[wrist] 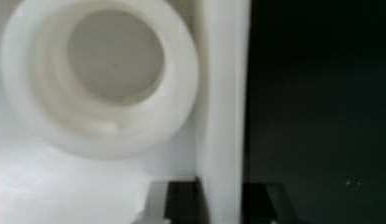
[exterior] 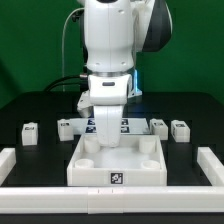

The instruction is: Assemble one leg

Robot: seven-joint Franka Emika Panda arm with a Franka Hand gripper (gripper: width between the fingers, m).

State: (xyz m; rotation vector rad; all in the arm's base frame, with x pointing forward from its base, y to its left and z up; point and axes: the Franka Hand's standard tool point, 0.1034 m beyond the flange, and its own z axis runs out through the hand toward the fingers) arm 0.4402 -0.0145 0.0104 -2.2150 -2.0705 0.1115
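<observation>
The white Franka arm (exterior: 108, 50) stands over the middle of the black bench. Its two-finger claw (exterior: 108, 130) is lowered at the far wall of the large white square tray-like piece (exterior: 90, 172), which lies near the bench's front edge. In the wrist view that wall runs between the dark fingers (wrist: 179, 203); they are clenched on it. The flat white marker board (exterior: 130, 125) lies behind the tray. Small white plastic tagged legs (exterior: 30, 131) (exterior: 65, 127) lie toward the far edge on the exterior view's left, with two more legs (exterior: 158, 126) (exterior: 179, 129) on its right, all apart from the claw.
</observation>
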